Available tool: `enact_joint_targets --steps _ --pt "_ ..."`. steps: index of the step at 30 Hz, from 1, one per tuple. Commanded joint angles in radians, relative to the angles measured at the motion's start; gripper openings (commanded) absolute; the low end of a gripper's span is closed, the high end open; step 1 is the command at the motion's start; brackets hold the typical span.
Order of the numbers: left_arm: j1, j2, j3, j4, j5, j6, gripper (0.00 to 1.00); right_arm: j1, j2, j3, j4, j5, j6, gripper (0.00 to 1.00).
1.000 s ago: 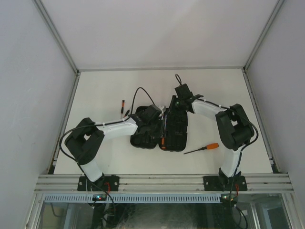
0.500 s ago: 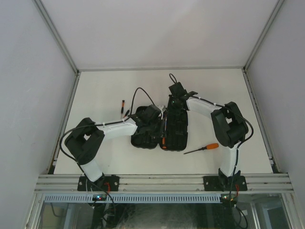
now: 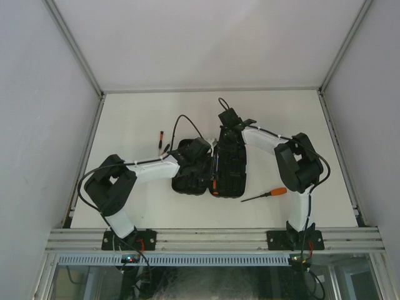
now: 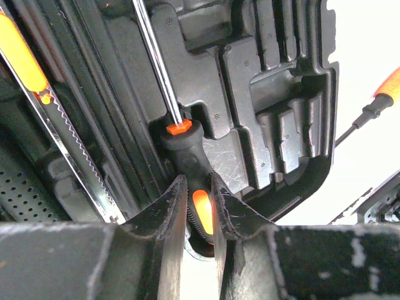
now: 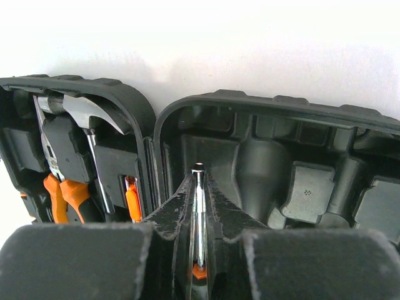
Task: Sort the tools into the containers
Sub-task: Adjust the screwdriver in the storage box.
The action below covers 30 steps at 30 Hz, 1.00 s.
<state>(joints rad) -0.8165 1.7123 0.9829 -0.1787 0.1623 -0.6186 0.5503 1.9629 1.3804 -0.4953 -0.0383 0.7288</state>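
Right claw (image 5: 198, 184) farther left, tight on far-pointing screwdriver shaft (image 5: 199, 219); left claw (image 4: 199, 190) tight on handle (image 4: 186, 147)

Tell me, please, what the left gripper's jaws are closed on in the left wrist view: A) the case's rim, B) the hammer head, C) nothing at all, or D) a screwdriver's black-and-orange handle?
D: the left gripper has its jaws shut on the black-and-orange handle of a screwdriver, whose steel shaft lies along the moulded inside of the open case.
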Motion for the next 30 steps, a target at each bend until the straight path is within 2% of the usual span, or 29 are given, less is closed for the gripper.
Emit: enact_joint_targets --steps 1,4,12,16,18,30 --pt "0.002 0.017 -0.040 -0.047 -0.017 0.016 0.24 0.008 0.031 0.042 -0.032 0.015 -0.034 0.04" --pt "0.004 0.019 -0.042 -0.047 -0.014 0.013 0.21 0.009 0.051 0.056 -0.064 0.022 -0.044 0.00" --pt "0.008 0.036 -0.033 -0.064 -0.018 0.000 0.10 0.020 0.134 0.108 -0.167 0.052 -0.082 0.00" --pt "0.010 0.029 -0.040 -0.061 -0.023 -0.003 0.07 0.022 0.218 0.204 -0.293 0.078 -0.120 0.00" --pt "0.010 0.027 -0.041 -0.061 -0.025 -0.001 0.01 0.023 0.256 0.241 -0.358 0.094 -0.133 0.00" --pt "0.013 0.027 -0.049 -0.067 -0.037 -0.011 0.00 0.031 0.343 0.241 -0.458 0.124 -0.150 0.00"
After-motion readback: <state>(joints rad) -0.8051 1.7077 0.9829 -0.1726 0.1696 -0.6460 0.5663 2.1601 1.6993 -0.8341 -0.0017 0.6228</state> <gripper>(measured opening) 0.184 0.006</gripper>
